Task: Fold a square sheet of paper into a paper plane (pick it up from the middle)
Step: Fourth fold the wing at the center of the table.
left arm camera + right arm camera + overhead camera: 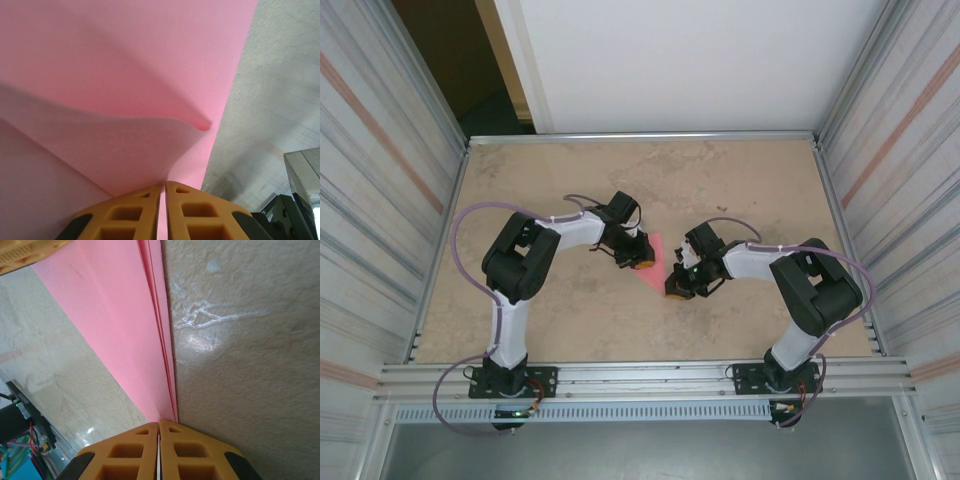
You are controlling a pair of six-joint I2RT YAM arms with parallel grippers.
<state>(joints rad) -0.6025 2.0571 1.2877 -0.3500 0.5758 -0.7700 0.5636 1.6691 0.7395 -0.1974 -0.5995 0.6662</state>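
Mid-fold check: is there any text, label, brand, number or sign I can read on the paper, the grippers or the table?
No readable text anywhere.
pink paper: plain, no print.
left gripper and right gripper, both shut on the pink paper: bare yellow fingers, no marking.
table: white scratches, not writing.

Arms: two, the left arm and the right arm.
Grippers: two, the left gripper and the right gripper, one per arm.
Yellow fingers: four in all — a pair on each gripper.
Pink paper: one folded piece.
Layers at its folded edge: several, too tight to count.
Table: one.
Ribbed side walls: two — one on each side of the table.
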